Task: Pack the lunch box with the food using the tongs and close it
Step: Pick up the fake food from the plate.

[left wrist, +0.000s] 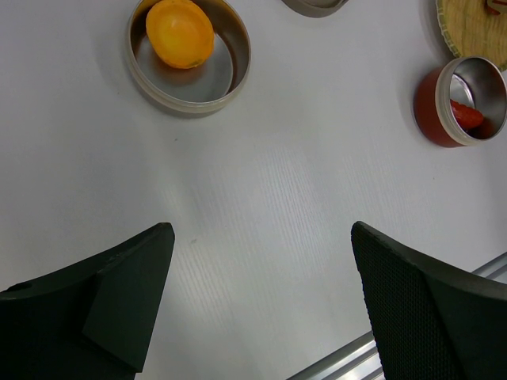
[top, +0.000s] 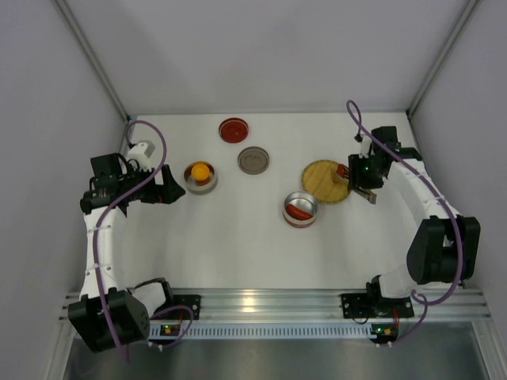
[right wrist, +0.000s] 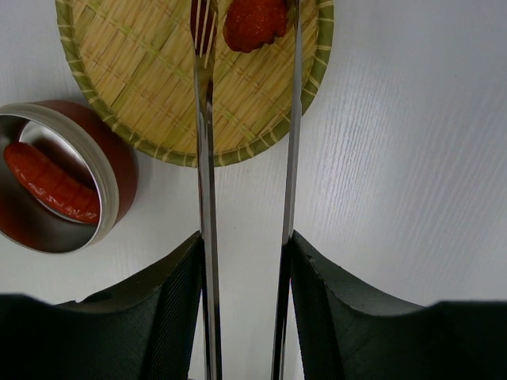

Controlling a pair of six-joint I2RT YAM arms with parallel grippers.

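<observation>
My right gripper point(right wrist: 245, 241) is shut on the slim metal tongs point(right wrist: 204, 158), one finger pressing each arm from outside. The tong tips reach over the yellow woven plate point(right wrist: 135, 79), with a red food piece point(right wrist: 253, 24) lying between them. Whether the tips touch it is cut off at the frame's top. A red-walled lunch box tin point(right wrist: 119, 186) left of the plate holds another red piece point(right wrist: 51, 182). A second tin point(left wrist: 188, 55) holds the round orange piece point(left wrist: 181, 33). My left gripper point(left wrist: 261, 237) hangs open and empty over bare table, short of that tin.
A red lid point(top: 234, 130) and a grey lid point(top: 253, 160) lie toward the back of the table. White walls close in the left, right and back sides. An aluminium rail point(top: 261, 301) runs along the near edge.
</observation>
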